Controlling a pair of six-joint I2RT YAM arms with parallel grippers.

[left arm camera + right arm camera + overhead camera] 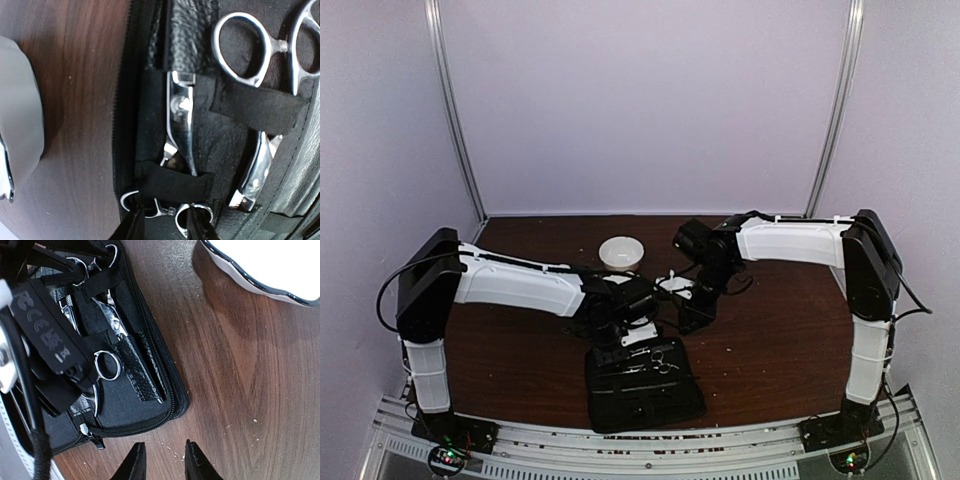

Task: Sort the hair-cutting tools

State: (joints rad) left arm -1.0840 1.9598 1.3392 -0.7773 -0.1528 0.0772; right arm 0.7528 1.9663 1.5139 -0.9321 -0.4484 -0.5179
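Open black case (pixel 650 395) sits low centre in the top view on the dark wood table (pixel 240 380), with a white bowl (pixel 621 252) above it toward the back. The left gripper (pixel 166 227) is at the case's upper edge — jaws moderately apart, tips at the bottom of its wrist view, right over the ring handles of the first scissors (pixel 181 125); cannot tell if they touch. That pair lies in the case under an elastic band (pixel 175 182), blades running up the frame. The second scissors (pixel 242 50) are upper right in the same view, rings showing, also in the case. The right gripper (pixel 163 460) shows a narrow gap with nothing between the fingers — over bare wood just beside the case's zipped edge.
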